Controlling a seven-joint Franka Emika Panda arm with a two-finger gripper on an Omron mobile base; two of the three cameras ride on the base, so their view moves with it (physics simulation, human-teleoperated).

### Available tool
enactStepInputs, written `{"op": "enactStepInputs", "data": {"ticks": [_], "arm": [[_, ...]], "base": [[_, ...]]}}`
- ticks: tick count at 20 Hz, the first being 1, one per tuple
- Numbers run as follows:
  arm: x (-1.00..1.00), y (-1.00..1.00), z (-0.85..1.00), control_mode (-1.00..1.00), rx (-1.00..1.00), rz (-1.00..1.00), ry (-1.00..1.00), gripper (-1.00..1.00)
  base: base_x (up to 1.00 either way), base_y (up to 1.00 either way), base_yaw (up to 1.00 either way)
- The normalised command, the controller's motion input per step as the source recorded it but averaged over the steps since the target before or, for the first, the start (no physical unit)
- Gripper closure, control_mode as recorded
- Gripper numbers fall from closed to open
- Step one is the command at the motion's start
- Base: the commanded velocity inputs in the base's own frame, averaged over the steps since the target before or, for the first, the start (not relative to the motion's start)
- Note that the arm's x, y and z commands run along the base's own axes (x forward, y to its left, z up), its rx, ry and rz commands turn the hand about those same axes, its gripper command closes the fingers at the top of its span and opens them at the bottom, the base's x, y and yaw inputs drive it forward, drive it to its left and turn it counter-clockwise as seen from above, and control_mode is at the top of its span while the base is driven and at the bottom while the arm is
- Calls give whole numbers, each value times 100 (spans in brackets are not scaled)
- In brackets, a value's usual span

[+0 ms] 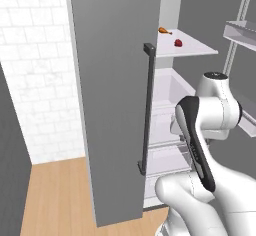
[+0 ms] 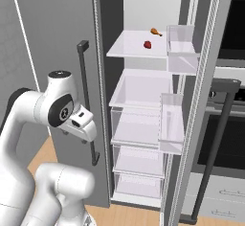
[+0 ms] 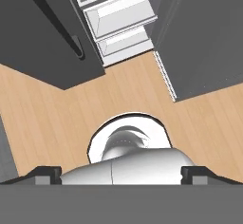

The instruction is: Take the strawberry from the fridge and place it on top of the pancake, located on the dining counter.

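Two small dark fingertips (image 3: pixel 46 174) sitting wide apart, gripping nothing, pointing at light wood floor (image 3: pixel 57 118). One tiny dark-red strawberry (image 2: pixel 147 44) and one orange drumstick (image 2: pixel 155 31) lying apart on tall grey fridge's (image 1: pixel 112 95) top white shelf (image 2: pixel 129 48).

a kitchen: open fridge (image 2: pixel 143 100), oven (image 2: pixel 225 124), white tiled wall (image 1: pixel 35 55).

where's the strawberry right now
The strawberry sits on the top white shelf inside the open fridge, toward the shelf's right side, apart from the small orange drumstick lying behind it nearer the back wall.
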Motion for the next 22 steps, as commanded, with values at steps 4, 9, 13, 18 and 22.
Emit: {"op": "enactStepInputs", "data": {"ticks": [4, 9, 13, 18, 22], "arm": [[0, 0, 0, -100, 0, 0, 0, -100], [0, 0, 0, 100, 0, 0, 0, -100], [0, 0, 0, 100, 0, 0, 0, -100], [0, 0, 0, 100, 0, 0, 0, -100], [0, 0, 0, 100, 0, 0, 0, -100]], "base": [[0, 0, 0], [2, 0, 0], [44, 0, 14], [58, 0, 17], [4, -11, 0]]}}
